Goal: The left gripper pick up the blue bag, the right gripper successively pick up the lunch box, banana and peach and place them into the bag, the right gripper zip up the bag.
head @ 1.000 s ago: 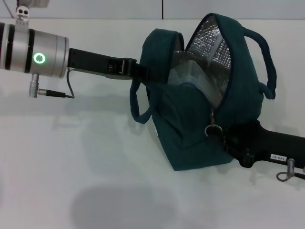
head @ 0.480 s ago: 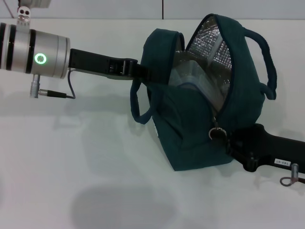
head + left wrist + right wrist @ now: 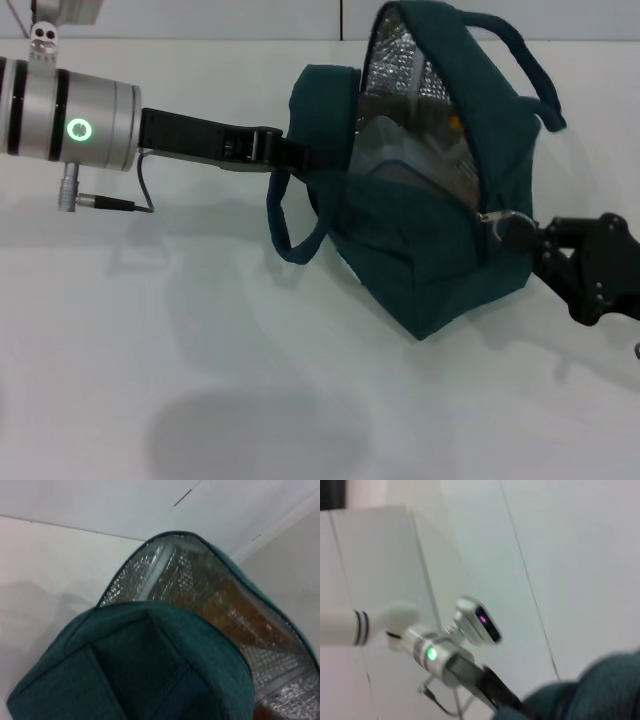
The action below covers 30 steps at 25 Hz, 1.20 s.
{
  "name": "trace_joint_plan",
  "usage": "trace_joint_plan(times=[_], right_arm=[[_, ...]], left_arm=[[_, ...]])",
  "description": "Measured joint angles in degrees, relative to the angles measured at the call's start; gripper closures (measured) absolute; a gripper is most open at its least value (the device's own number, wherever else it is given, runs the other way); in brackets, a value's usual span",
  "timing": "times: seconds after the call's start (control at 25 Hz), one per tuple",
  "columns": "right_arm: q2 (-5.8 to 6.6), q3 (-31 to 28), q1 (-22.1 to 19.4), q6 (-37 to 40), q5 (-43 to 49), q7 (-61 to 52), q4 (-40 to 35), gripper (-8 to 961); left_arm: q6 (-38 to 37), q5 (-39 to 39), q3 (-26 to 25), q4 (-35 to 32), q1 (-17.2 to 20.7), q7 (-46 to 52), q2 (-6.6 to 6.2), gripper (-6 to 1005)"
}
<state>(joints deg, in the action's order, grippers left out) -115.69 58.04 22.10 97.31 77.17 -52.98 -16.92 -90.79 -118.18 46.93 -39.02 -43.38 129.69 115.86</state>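
Head view: blue bag unzipped, lunch box inside; right gripper pinching zipper pull

The dark teal-blue fabric bag fills the near view; its crinkled silver foil lining gapes open against the white surface.

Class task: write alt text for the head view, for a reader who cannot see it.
An open blue bag with silver lining sits on a white table. The left gripper holds its left edge; the right gripper is at the zipper ring.
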Motion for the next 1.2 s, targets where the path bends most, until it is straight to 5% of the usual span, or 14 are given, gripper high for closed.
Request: trace_joint_plan(times=[0.4, 0.76, 1.2], right_arm=[[0.57, 8.09, 4.18, -4.26, 1.30, -3.51, 0.10, 950], [4.35, 8.71, 3.34, -3.90, 4.94, -11.80, -0.96, 950], [5.06, 7.19, 2.48, -2.36, 7.32, -16.97, -7.91, 950]], left_arm=[[-0.06, 0.02, 0.02, 0.00, 0.04, 0.00, 0.07, 949], [-0.05, 0.05, 0.00, 0.00, 0.28, -0.05, -0.06, 949], [0.05, 0.07, 0.00, -0.01, 0.91, -0.06, -0.07, 949]])
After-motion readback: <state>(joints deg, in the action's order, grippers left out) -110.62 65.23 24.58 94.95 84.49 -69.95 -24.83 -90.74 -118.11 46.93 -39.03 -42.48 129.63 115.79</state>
